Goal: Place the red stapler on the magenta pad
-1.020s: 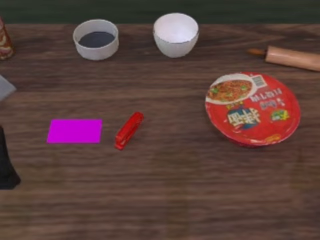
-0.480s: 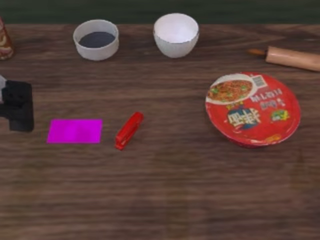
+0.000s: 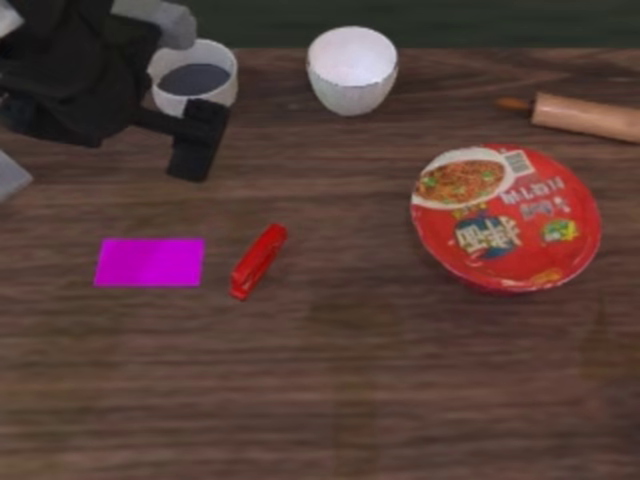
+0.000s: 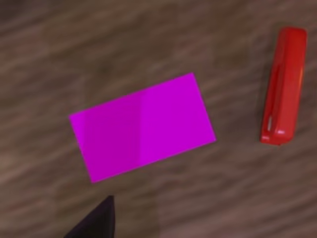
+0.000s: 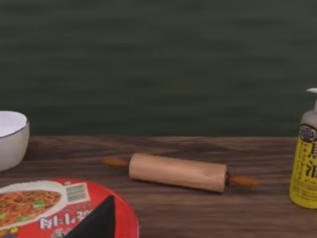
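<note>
The red stapler [image 3: 258, 261] lies flat on the wooden table, angled, just right of the magenta pad [image 3: 150, 262], with a small gap between them. My left gripper [image 3: 192, 158] hangs over the back left of the table, behind both, open and holding nothing. The left wrist view looks straight down on the pad [image 4: 142, 126] and the stapler [image 4: 284, 85], and only one dark fingertip [image 4: 99, 220] shows at the picture's edge. My right arm is outside the top view. One of its fingertips [image 5: 101, 218] shows in the right wrist view, over the noodle bowl's lid.
A white bowl with dark contents [image 3: 200, 80] sits at the back left, partly under my left arm. A plain white bowl [image 3: 351, 68] stands beside it. A big red noodle bowl [image 3: 505, 217] and a rolling pin [image 3: 585, 115] are on the right. A yellow bottle [image 5: 304, 163] stands further right.
My left arm has swung in from the table's left edge to the back left, over the dark-filled bowl. The stapler and the pad have not moved.
</note>
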Tool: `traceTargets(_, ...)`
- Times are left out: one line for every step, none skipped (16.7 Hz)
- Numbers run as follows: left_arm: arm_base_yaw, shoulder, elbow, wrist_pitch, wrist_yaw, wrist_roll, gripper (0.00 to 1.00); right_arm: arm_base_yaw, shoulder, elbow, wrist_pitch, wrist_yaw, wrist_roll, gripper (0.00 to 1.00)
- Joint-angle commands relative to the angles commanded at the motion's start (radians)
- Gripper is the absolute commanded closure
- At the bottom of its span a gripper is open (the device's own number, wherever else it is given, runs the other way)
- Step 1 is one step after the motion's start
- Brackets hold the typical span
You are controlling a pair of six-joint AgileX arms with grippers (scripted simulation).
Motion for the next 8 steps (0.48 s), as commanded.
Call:
traceTargets(-0.019,0.089,0.081,-0.053,0.000,0.001,0.00,0.000,0.000,0.000,0.000,0.000,0.000,0.00)
traceTargets(-0.038,0.174,0.159,-0.102,0.001,0.002,0.00,0.000,0.000,0.000,0.000,0.000,0.000,0.00)
traceTargets(-0.054,0.255,0.234,-0.147,0.001,0.003,0.00,0.000,0.000,0.000,0.000,0.000,0.000,0.00)
traceTargets(-0.070,0.329,0.304,-0.189,0.001,0.004,0.00,0.000,0.000,0.000,0.000,0.000,0.000,0.00)
traceTargets(-0.083,0.397,0.367,-0.225,0.001,0.005,0.00,0.000,0.000,0.000,0.000,0.000,0.000,0.00)
traceTargets(-0.095,0.456,0.424,-0.258,0.001,0.005,0.00,0.000,0.000,0.000,0.000,0.000,0.000,0.00)
traceTargets(-0.106,0.505,0.472,-0.286,0.001,0.005,0.00,0.000,0.000,0.000,0.000,0.000,0.000,0.00)
traceTargets(-0.114,0.544,0.512,-0.309,0.000,0.005,0.00,0.000,0.000,0.000,0.000,0.000,0.000,0.00)
